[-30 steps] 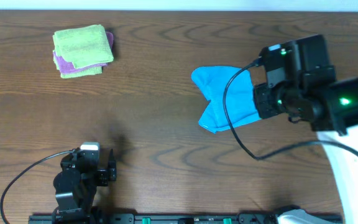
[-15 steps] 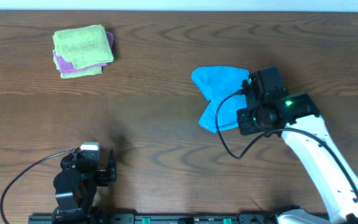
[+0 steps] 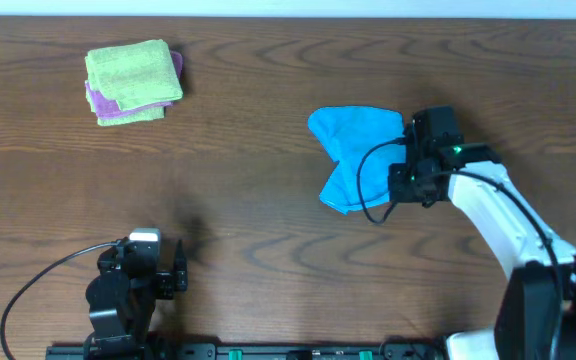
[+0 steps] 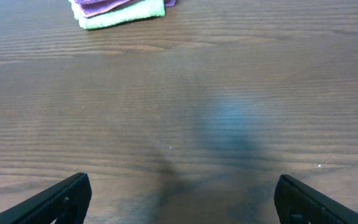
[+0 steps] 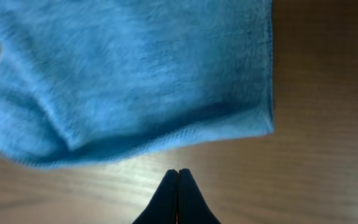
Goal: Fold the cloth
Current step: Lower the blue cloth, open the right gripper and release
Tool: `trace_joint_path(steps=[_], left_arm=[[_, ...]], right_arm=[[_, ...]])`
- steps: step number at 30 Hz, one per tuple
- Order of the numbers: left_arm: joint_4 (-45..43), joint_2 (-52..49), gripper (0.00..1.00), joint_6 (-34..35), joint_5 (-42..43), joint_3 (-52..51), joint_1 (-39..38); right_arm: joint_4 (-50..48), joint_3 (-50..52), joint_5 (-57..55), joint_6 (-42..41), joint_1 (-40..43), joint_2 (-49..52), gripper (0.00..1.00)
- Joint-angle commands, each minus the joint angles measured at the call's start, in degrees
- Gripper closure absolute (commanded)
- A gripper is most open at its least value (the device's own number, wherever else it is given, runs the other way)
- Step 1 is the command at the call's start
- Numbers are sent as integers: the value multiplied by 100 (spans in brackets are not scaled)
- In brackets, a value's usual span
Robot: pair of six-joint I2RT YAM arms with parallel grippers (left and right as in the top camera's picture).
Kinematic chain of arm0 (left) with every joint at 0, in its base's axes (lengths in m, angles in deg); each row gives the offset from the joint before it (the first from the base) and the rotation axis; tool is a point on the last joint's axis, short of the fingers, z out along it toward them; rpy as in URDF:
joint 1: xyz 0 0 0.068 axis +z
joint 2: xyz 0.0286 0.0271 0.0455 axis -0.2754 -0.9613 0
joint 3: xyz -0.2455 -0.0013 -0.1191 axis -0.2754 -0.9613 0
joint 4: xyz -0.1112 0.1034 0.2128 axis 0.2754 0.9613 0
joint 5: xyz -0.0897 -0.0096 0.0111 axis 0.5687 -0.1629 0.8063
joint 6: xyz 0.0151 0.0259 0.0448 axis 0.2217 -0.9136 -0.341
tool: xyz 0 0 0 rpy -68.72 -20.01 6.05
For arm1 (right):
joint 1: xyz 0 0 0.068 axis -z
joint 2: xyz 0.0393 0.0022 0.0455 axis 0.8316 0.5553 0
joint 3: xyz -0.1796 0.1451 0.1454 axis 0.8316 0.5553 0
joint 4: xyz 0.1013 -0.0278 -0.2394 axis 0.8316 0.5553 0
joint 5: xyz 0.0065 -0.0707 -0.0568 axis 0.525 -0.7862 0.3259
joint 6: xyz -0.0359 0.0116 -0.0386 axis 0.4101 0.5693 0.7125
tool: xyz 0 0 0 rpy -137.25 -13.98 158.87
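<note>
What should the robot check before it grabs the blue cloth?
1. The cloth lies flat: not ok, it is bunched.
2. The right jaws are open: not ok, shut and empty.
3. The right jaws are near the cloth's edge: ok, just short of it.
4. The left jaws are open: ok, wide and empty.
5. The green and purple pile is out of the way: ok, far off.

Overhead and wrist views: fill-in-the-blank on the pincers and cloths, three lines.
The right pincer, just short of the sky-blue square terry cloth, is ____.
The left pincer, over the brown wooden table, is ____.
The folded lime-green terry cloth lies on a folded cloth coloured ____.
Missing: shut; open; purple.
</note>
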Motion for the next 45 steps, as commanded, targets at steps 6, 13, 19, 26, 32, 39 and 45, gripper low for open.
trace_joint_path(steps=[6, 13, 19, 26, 32, 39, 45], left_arm=[[-2, 37, 5, -59, -2, -35, 4], [-2, 37, 5, -59, -2, -35, 4], [-2, 37, 5, -59, -2, -35, 4], [-2, 37, 5, -59, -2, -35, 4], [-2, 37, 5, -59, -2, -35, 4], [-2, 37, 5, -59, -2, -35, 4], [-2, 37, 5, -59, -2, -35, 4]], right_arm=[[-466, -28, 304, -96, 125, 374, 99], [-564, -35, 315, -98, 127, 817, 99], [-251, -35, 118, -216, 142, 927, 99], [498, -76, -645, -627, 142, 927, 99], [907, -151, -1058, -817, 142, 925, 99], [1285, -660, -813, -859, 136, 922, 99], [2212, -1646, -826, -852, 98, 887, 99]])
